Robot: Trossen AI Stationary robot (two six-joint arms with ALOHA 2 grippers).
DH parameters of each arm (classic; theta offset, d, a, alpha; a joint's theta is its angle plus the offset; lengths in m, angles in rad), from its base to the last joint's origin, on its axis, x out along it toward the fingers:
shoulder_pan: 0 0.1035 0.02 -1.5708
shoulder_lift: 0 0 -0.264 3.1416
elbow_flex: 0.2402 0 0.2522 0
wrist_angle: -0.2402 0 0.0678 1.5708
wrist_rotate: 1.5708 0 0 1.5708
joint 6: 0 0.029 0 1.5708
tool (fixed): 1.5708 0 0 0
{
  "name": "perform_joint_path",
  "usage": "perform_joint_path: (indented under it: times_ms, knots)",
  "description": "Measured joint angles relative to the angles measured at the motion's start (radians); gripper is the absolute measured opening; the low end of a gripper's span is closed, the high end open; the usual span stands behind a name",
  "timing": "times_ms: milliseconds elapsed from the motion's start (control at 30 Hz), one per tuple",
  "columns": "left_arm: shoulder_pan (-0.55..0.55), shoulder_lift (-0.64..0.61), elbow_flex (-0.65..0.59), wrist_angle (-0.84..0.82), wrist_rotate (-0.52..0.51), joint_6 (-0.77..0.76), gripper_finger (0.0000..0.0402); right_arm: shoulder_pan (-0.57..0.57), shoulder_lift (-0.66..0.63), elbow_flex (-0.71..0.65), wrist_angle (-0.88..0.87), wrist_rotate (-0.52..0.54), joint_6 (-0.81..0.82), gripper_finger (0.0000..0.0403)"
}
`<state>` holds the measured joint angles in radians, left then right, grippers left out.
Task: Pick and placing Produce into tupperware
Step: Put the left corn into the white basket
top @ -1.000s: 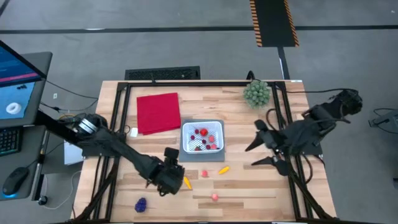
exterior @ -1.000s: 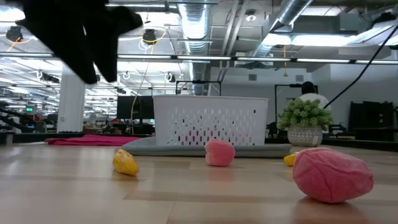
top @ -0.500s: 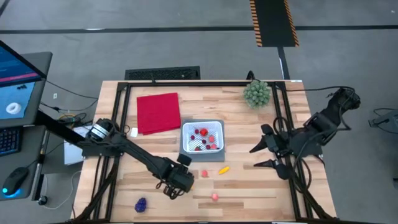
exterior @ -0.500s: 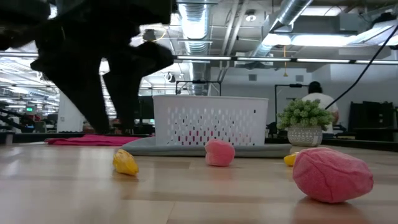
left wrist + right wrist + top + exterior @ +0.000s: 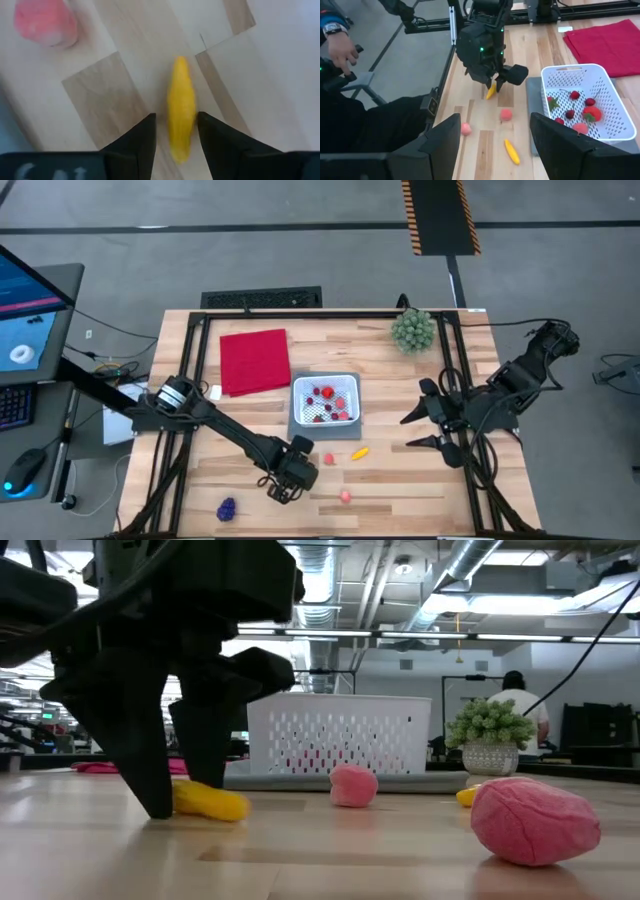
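Note:
A yellow, banana-shaped piece of produce (image 5: 181, 107) lies flat on the wooden table in front of the white tupperware (image 5: 298, 385), which holds several red pieces. My left gripper (image 5: 290, 480) stands over the yellow piece, open, fingers down at the table, one on each side of it. A pink piece (image 5: 328, 459), an orange-yellow piece (image 5: 359, 452), another pink piece (image 5: 345, 496) and the purple grapes (image 5: 227, 508) lie loose on the table. My right gripper (image 5: 405, 432) hangs open above the table's right part, holding nothing. My left gripper comes from above, pointing down, with a finger along each long side of the yellow piece's near end (image 5: 180, 140). A narrow gap shows beside one finger (image 5: 147, 135). Whether the other finger (image 5: 210, 135) touches the piece, I cannot tell. The piece lies on the table.
The tupperware sits on a grey mat (image 5: 296, 420). A red cloth (image 5: 254, 361) lies at the far left and a green spiky plant (image 5: 413, 329) stands at the far right. A person's hand (image 5: 340, 45) shows beyond the table's front side.
My left gripper has come down toward the table and a little toward its right edge, tipping steeper, until its fingers stand around the yellow piece. In the low view the yellow piece now shows longer than before, so it has turned on the table.

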<state>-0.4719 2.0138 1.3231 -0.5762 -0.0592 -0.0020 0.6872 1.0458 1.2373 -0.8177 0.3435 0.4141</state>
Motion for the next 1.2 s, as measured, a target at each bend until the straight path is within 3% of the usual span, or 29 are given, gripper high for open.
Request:
perform_joint_path:
  times_ms: [133,433,700,933,1200]
  knots:
    - [0.005,0.000,0.000,0.006,-0.005,0.004,0.0113,0.000,0.000,0.000,-0.003,0.000,-0.003,0.0265]
    - [0.011,-0.005,0.068,-0.055,-0.086,0.021,0.0009,0.000,0.000,0.000,-0.013,0.006,-0.005,0.0265]
    - [0.040,-0.044,0.143,-0.195,-0.211,0.044,0.0045,0.000,0.000,0.000,-0.016,0.006,-0.013,0.0265]
    - [0.084,-0.189,0.153,-0.228,-0.325,0.052,0.0044,0.000,0.001,0.001,-0.019,0.006,-0.022,0.0265]
    - [0.196,-0.373,0.154,-0.184,-0.295,0.042,0.0044,0.000,0.001,0.001,-0.016,0.007,-0.030,0.0265]
